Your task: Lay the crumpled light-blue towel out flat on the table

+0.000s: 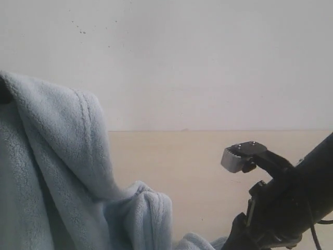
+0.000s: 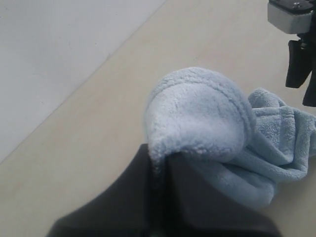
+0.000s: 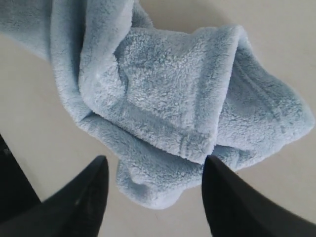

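Right wrist view: wide-spread, empty jaws on the right gripper (image 3: 154, 163), poised just above a bunched fold of the towel (image 3: 168, 84); bare table (image 3: 39, 128) on either side of the fold

Left wrist view: pressed-together jaws on the left gripper (image 2: 160, 165), pinching a rounded hump of cloth draped over the tips

Exterior view: left part of the cloth held high, hanging in a steep drape; lower end heaped in folds on the table toward the middle, near the right gripper

Judged progress: early
- Done so far: one grip, one end raised on the left
- Left to do: a second grip on the heaped end, a pull apart to left and right, a lay-down, a smoothing of folds

No flat stretch of cloth anywhere in sight
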Motion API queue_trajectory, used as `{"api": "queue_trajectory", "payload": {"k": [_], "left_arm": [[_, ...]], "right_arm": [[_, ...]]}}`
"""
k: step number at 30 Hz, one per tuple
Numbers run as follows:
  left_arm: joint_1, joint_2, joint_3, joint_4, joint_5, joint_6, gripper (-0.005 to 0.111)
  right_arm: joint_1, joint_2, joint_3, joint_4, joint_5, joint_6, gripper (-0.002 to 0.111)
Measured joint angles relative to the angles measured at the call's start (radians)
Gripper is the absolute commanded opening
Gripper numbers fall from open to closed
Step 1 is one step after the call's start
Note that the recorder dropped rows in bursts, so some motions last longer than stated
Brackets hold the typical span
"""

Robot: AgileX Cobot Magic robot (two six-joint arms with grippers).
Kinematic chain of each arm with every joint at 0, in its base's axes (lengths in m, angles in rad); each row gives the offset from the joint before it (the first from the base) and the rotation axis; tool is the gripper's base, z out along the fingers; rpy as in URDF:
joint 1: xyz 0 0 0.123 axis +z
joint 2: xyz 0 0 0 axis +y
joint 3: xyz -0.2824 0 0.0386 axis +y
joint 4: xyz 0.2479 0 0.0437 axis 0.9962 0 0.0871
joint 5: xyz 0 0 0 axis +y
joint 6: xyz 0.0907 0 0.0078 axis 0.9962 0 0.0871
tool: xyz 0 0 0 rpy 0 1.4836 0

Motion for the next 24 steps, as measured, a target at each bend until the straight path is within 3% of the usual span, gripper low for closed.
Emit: {"api": "queue_trajectory", "payload": {"k": [24], "left_arm": [[0.000, 0.000, 0.000, 0.000, 0.021, -0.001, 0.004]], "right_arm": [[-0.002, 0.201, 0.002, 0.094, -0.036, -0.096, 0.054]]}}
